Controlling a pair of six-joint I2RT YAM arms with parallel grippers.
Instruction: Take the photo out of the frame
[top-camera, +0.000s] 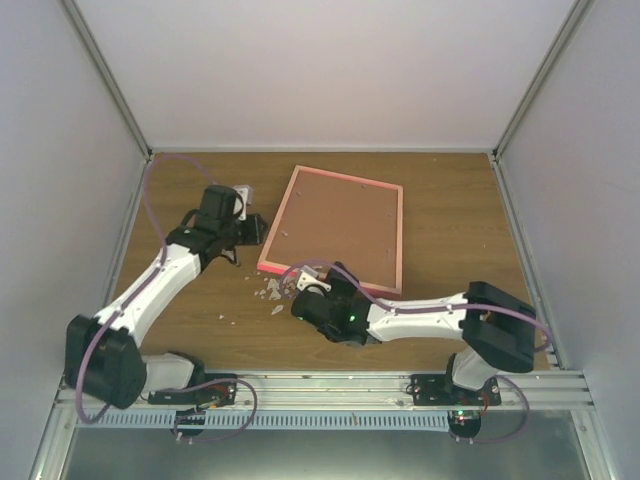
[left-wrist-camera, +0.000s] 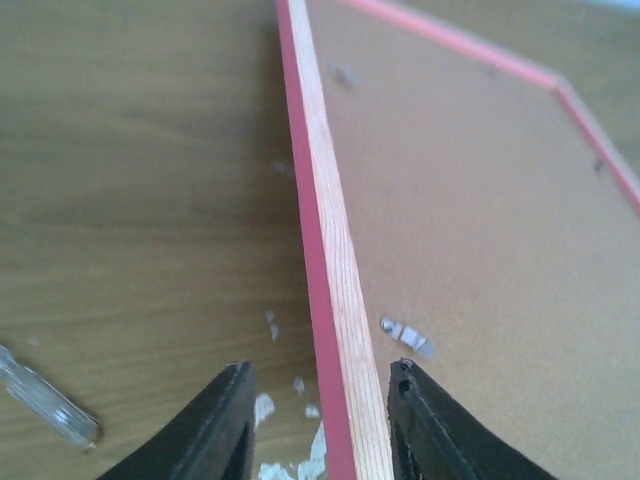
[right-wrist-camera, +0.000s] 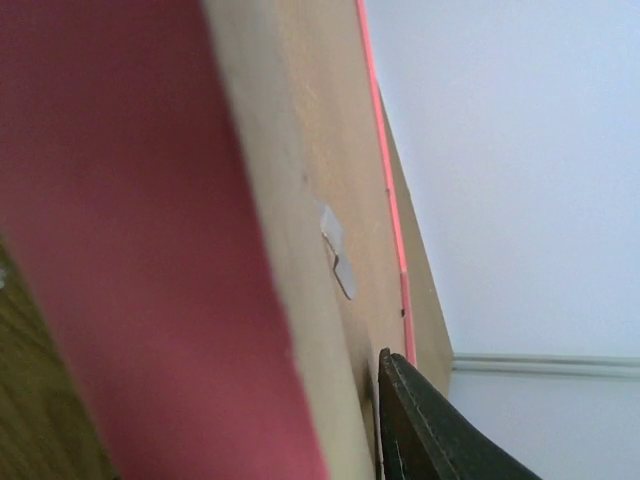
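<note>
Plainly, the frame (top-camera: 335, 225) is held back-up in the air toward the far edge of the table (top-camera: 230, 330), about midway between its left and right edges. Its brown backing board (left-wrist-camera: 480, 230) is in place, so the photo is hidden beneath it. My left gripper (top-camera: 252, 228) is partly open and straddles the frame's left rail, one finger over the wood, the other over the board. My right gripper (top-camera: 312, 280) is at the near rail. Its wrist camera shows only one finger (right-wrist-camera: 420, 430) against the board, so I cannot tell whether it is clamped or released. The risk, as I judge it, lies in the metal tab (left-wrist-camera: 405, 335), which looks folded flat over the board. If I pry or lift before the tabs are turned up, the hardboard may crack or the print beneath may crease. Pinching the thin rail could also tilt the whole frame in the air. White crumbs (top-camera: 268, 292) by the near-left corner and a clear sliver (left-wrist-camera: 45, 402) could make a finger skid.
</note>
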